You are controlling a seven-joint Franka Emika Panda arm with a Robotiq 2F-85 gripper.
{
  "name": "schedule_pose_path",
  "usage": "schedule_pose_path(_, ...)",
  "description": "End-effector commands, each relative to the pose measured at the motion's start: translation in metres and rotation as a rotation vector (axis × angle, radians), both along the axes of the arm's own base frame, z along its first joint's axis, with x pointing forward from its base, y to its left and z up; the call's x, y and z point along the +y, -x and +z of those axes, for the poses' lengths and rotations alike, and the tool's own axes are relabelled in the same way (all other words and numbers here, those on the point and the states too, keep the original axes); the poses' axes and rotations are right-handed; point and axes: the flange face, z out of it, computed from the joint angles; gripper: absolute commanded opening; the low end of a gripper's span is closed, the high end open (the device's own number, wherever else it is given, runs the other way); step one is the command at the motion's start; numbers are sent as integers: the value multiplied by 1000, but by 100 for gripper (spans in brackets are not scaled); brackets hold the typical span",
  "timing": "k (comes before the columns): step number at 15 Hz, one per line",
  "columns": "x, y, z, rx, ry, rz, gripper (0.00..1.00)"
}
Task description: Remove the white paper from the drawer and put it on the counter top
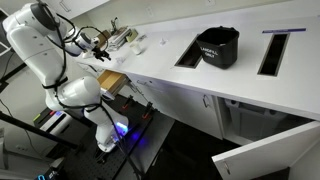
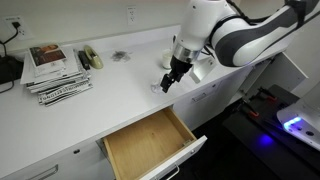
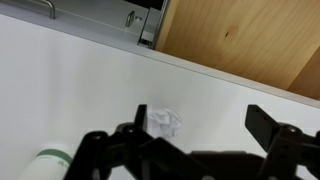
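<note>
The gripper (image 3: 197, 118) sat nearest, its jaws spread apart and holding nothing, above the white counter top (image 3: 60, 90). The crumpled white paper (image 3: 165, 122) lay on the counter between the fingers, out of the open drawer (image 3: 250, 40).

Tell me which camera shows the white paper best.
The wrist view: the crumpled paper lies plainly on the counter. In exterior view 1 it is too small to make out near the gripper.
</note>
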Motion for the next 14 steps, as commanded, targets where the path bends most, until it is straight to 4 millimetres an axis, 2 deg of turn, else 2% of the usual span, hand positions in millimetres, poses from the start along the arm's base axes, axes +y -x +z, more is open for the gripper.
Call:
schedule_pose_path(1,-3,38,52,-76,71,-35,100)
schedule_pose_path(3,-4,53,74,-91,99,-68,100)
schedule_pose_path(7,-11,74,102,-88,143,-88,100)
schedule_pose_path(9,-13,80,109,-96,166,-90,100)
schedule_pose_path(10,-2,71,103,-79,144,-70,100)
schedule_pose_path(14,-5,75,107,-81,153,-71,100)
